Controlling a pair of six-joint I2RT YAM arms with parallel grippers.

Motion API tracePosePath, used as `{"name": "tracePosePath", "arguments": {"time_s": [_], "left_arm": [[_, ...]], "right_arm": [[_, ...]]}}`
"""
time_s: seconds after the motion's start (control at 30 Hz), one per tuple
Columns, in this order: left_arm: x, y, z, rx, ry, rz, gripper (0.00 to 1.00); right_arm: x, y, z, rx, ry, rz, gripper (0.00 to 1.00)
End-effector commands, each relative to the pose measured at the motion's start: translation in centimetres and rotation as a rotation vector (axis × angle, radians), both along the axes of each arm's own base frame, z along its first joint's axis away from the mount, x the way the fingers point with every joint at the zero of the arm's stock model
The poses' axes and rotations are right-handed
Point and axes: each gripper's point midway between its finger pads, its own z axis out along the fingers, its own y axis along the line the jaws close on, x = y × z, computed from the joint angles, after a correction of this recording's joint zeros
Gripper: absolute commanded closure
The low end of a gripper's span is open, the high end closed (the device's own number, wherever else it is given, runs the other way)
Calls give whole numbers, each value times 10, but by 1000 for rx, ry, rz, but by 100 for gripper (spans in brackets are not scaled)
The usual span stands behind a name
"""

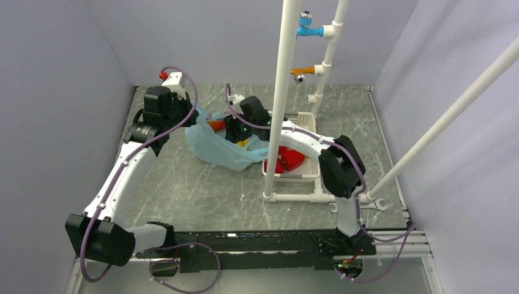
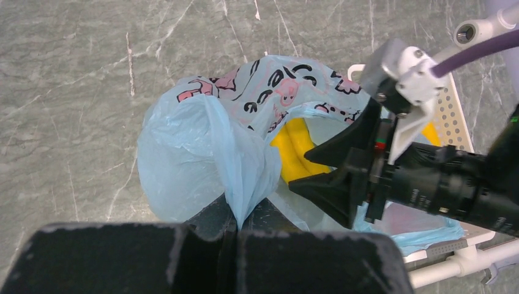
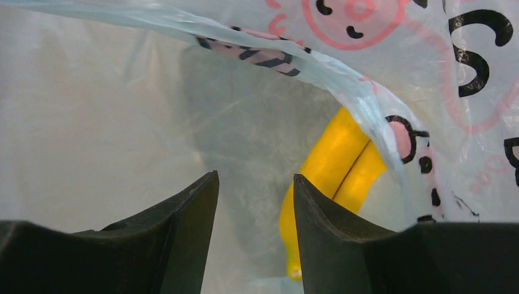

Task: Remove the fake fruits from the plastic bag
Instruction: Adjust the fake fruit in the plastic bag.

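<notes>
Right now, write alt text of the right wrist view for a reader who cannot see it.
The open right end effector sits inside the translucent blue plastic bag, a yellow fake banana lying just past its tips. Pink and black print marks the bag's upper fold.

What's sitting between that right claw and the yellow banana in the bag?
Nothing solid: the right wrist view shows only the bare inside of the plastic bag between the open right gripper and the banana.
</notes>
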Motion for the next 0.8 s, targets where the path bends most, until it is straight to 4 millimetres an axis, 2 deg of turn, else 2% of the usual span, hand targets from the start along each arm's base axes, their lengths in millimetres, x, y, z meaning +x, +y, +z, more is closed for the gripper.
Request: {"name": "tracePosePath", "arguments": {"time_s": [0.0,0.03,0.13,0.2,0.3,0.43,0.53,0.63,0.77], "left_arm": [[3,-5,26,-20,-68,-17,100],[3,-6,27,-20,-64,-23,100],[5,-5,25,-23,-74,-15,100],[6,-6,24,-20,-63,-19,100],[6,-9,22,-24,-54,-32,100],[8,-6,17,-10,-40,-19,100],[9,-4,16,-6,-48,-10,100],[9,-5,17,-5,-42,-11,100],[10,-5,14,-9,-44,-11,100]], "right_arm": [[27,-7,-1,-80,-76,-102,46],[37,-17,-8,-132,-97,-163,43],[56,-40,-28,-255,-142,-267,23],[59,-43,-37,-290,-161,-251,14],[64,-38,-53,-325,-171,-210,5],[74,-36,-70,-365,-173,-216,4],[79,-38,-83,-401,-168,-235,7],[81,-48,-96,-442,-180,-274,13],[79,-52,-105,-456,-190,-259,24]]}}
